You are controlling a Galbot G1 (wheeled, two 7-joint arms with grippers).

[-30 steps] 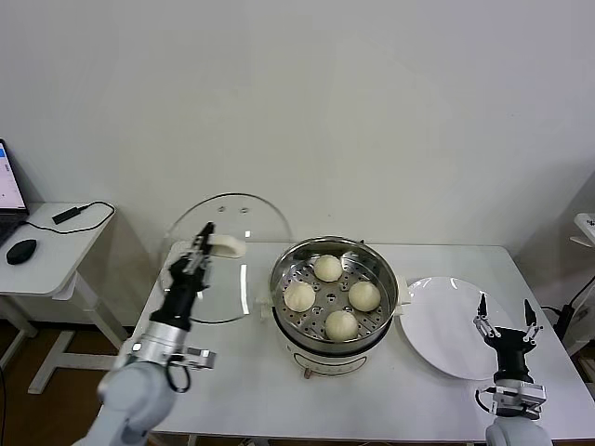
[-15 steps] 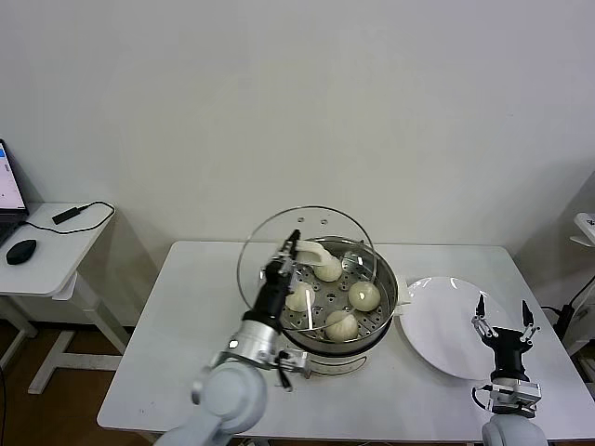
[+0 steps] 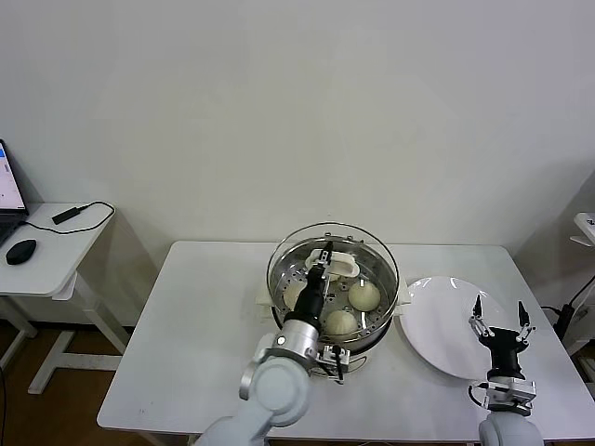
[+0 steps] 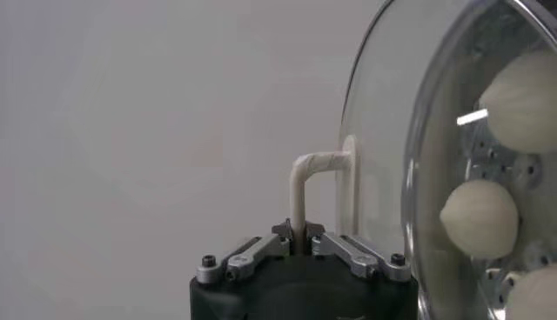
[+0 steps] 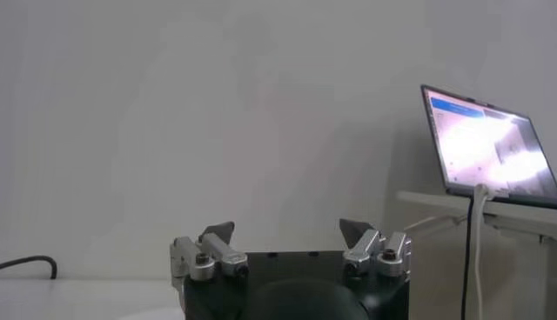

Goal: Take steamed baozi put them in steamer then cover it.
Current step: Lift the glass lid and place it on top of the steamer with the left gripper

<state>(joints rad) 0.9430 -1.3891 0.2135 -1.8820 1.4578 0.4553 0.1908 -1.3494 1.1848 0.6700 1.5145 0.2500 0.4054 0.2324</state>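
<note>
The steel steamer (image 3: 388, 307) stands at the middle of the white table on its white base. Several cream-white baozi lie on its perforated tray; three show in the head view, one of them at the right (image 3: 364, 295), and they also show in the left wrist view (image 4: 480, 218). My left gripper (image 3: 325, 253) is shut on the white handle (image 4: 306, 178) of the glass lid (image 3: 372, 247), which is held level over the steamer's top. My right gripper (image 3: 498, 321) is open and empty above the front right of the table, next to the empty white plate (image 3: 446, 325).
A side desk (image 3: 51, 246) at the far left holds a mouse, a cable and a laptop edge. A laptop (image 5: 492, 156) shows in the right wrist view. Bare tabletop lies left of the steamer.
My left gripper has carried the glass lid rightward from the table's left side to over the steamer and still holds it just above. The right gripper has barely moved.
</note>
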